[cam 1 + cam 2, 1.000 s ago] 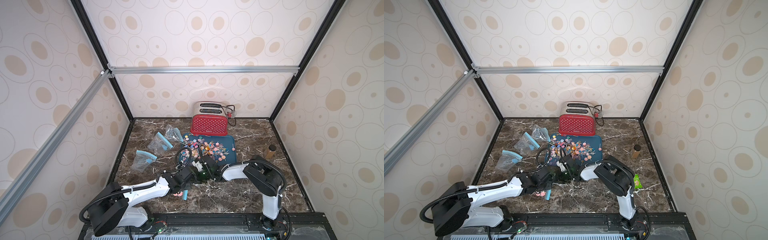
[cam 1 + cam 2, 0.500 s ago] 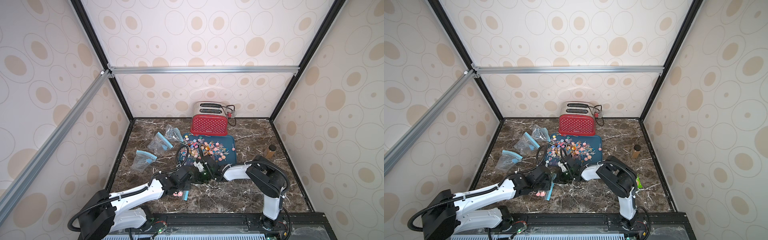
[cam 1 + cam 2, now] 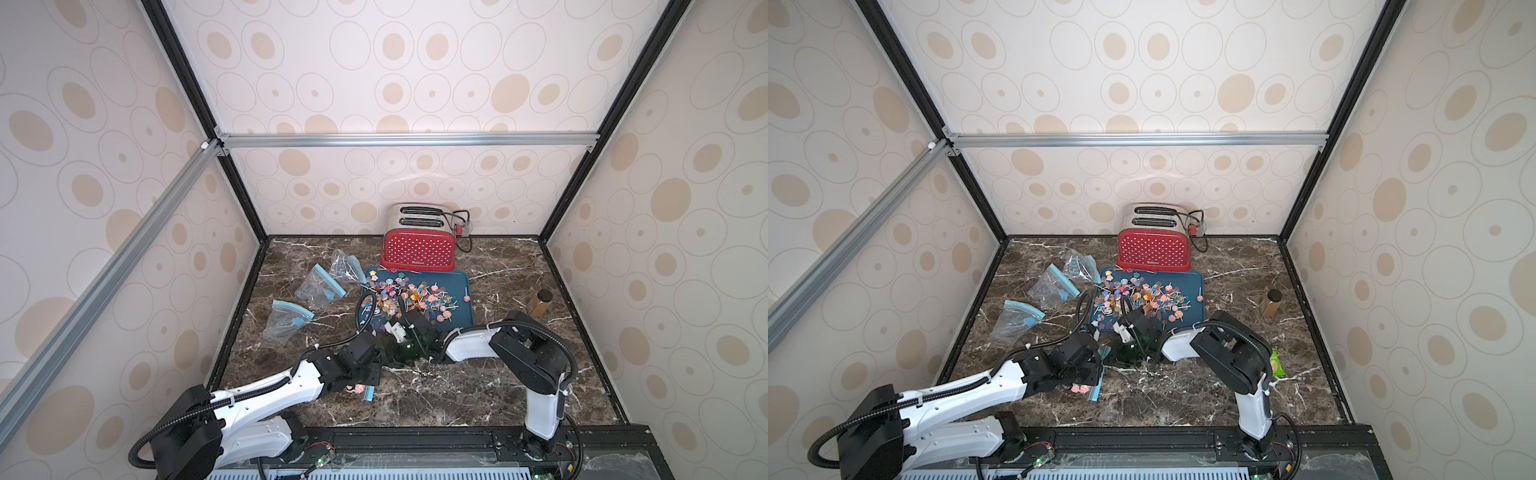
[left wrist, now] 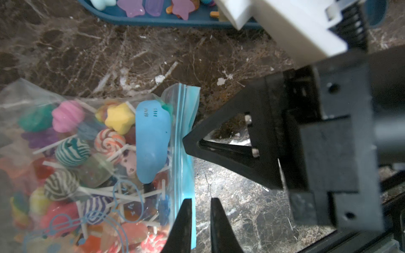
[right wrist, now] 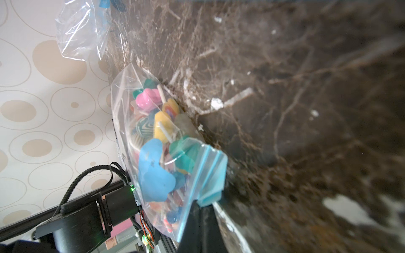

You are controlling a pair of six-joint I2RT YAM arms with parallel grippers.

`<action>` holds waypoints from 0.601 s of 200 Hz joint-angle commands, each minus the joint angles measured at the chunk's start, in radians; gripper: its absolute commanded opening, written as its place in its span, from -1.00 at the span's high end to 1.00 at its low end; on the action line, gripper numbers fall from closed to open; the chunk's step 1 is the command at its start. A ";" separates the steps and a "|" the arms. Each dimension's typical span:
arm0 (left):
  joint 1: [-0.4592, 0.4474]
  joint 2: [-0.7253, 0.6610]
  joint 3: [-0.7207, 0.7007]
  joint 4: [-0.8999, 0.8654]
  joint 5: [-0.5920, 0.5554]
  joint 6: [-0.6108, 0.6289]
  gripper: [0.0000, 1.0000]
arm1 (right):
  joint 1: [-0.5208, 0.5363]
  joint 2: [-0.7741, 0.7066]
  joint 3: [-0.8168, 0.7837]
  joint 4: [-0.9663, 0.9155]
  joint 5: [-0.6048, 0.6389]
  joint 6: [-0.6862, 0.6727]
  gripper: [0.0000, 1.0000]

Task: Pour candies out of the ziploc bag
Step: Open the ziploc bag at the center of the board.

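Right jaws, cropped, seemingly on bag (image 5: 157, 153)

Ziploc bag (image 3: 360, 390) mostly hidden beneath the left arm (image 3: 266, 388) in both top views

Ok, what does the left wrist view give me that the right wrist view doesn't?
Only left wrist: the left gripper with its jaws slightly apart beside the zip strip, and the blue tray edge. Only right wrist: an empty bag and the wall. Both: the ziploc bag full of candies, with the right gripper pinching its zip strip.
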 commanded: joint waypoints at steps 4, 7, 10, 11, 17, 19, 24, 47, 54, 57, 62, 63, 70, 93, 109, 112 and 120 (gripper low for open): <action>-0.010 -0.009 -0.001 -0.027 0.010 0.027 0.55 | 0.015 0.020 0.020 0.043 -0.024 0.024 1.00; -0.010 -0.006 -0.001 -0.029 0.010 0.026 0.55 | 0.017 0.020 0.020 0.048 -0.025 0.026 1.00; -0.010 -0.003 -0.002 -0.029 0.010 0.026 0.54 | 0.016 0.020 0.021 0.051 -0.025 0.028 1.00; -0.010 -0.001 -0.002 -0.029 0.011 0.026 0.54 | 0.016 0.020 0.020 0.051 -0.025 0.028 1.00; -0.010 0.005 -0.002 -0.028 0.012 0.025 0.53 | 0.017 0.020 0.020 0.055 -0.025 0.030 1.00; -0.010 0.008 -0.002 -0.027 0.013 0.024 0.53 | 0.016 0.019 0.020 0.056 -0.026 0.031 1.00; -0.010 0.014 -0.003 -0.023 0.013 0.024 0.53 | 0.016 0.018 0.019 0.057 -0.028 0.032 1.00; -0.010 0.046 -0.005 0.001 0.006 0.018 0.53 | 0.016 0.008 0.015 0.061 -0.026 0.033 1.00; -0.010 0.058 -0.002 0.003 -0.001 0.018 0.54 | 0.016 0.005 0.013 0.061 -0.026 0.033 1.00; -0.010 0.062 -0.001 0.003 -0.004 0.017 0.55 | 0.016 0.004 0.013 0.059 -0.026 0.033 1.00; -0.010 0.069 -0.001 0.003 -0.009 0.018 0.56 | 0.016 0.001 0.012 0.060 -0.025 0.032 1.00; -0.010 0.071 0.000 0.003 -0.010 0.018 0.56 | 0.016 0.001 0.012 0.059 -0.026 0.033 1.00; -0.010 0.082 0.001 0.003 -0.017 0.016 0.57 | 0.016 0.000 0.009 0.059 -0.025 0.033 1.00; -0.010 0.112 0.009 -0.001 -0.047 0.009 0.65 | 0.016 -0.002 0.008 0.059 -0.025 0.032 1.00; -0.010 0.118 0.006 0.000 -0.060 0.001 0.67 | 0.016 -0.001 0.007 0.059 -0.024 0.032 1.00; -0.010 0.118 0.005 0.000 -0.062 -0.001 0.68 | 0.016 -0.002 0.006 0.059 -0.024 0.033 1.00; -0.010 0.118 0.003 0.001 -0.065 -0.006 0.69 | 0.015 -0.001 0.007 0.060 -0.025 0.034 1.00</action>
